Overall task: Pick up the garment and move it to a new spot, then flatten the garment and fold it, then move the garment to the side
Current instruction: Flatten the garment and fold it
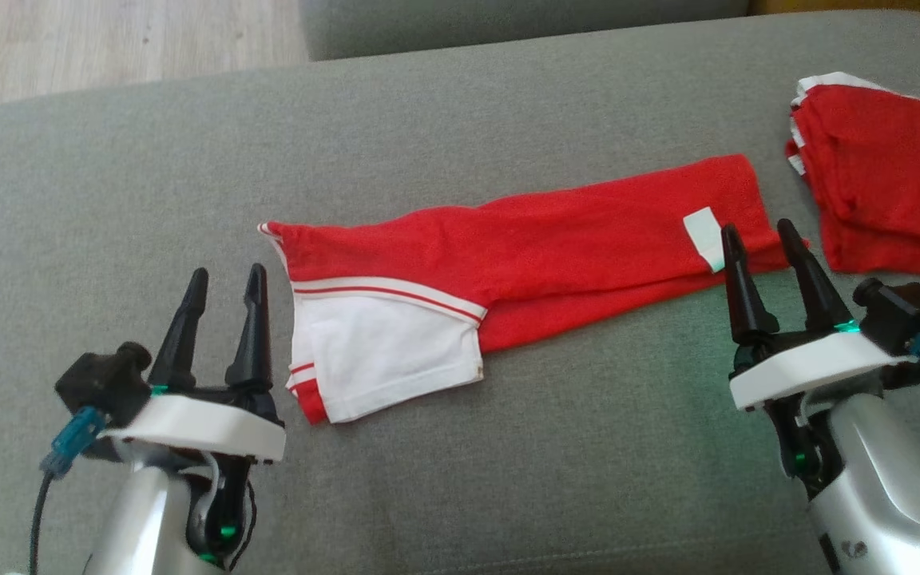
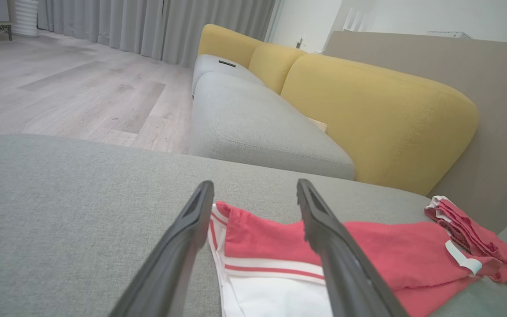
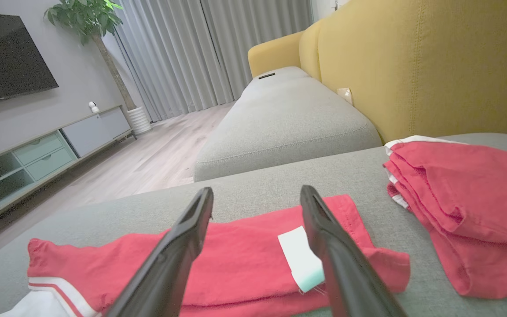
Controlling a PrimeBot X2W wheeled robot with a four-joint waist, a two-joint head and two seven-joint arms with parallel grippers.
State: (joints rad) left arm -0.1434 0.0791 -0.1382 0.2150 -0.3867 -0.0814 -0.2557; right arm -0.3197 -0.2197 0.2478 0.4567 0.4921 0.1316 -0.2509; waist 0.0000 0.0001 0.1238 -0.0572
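Note:
A red garment [image 1: 556, 231] with a white, red-striped end lies folded into a long strip across the grey cushion [image 1: 460, 479]. A white label [image 1: 703, 237] sits near its right end. My left gripper [image 1: 224, 275] is open, just left of the white end, with nothing between its fingers. My right gripper [image 1: 757, 229] is open at the strip's right end, beside the label, holding nothing. The left wrist view shows the strip [image 2: 390, 255] past the open left gripper [image 2: 255, 187]. The right wrist view shows it [image 3: 244, 259] under the open right gripper [image 3: 256, 193].
A second red garment [image 1: 883, 180] lies folded at the cushion's right side [image 3: 469, 202]. Beyond the cushion are another grey seat [image 3: 280, 119], yellow backrests [image 2: 368, 105] and wooden floor [image 1: 109, 48].

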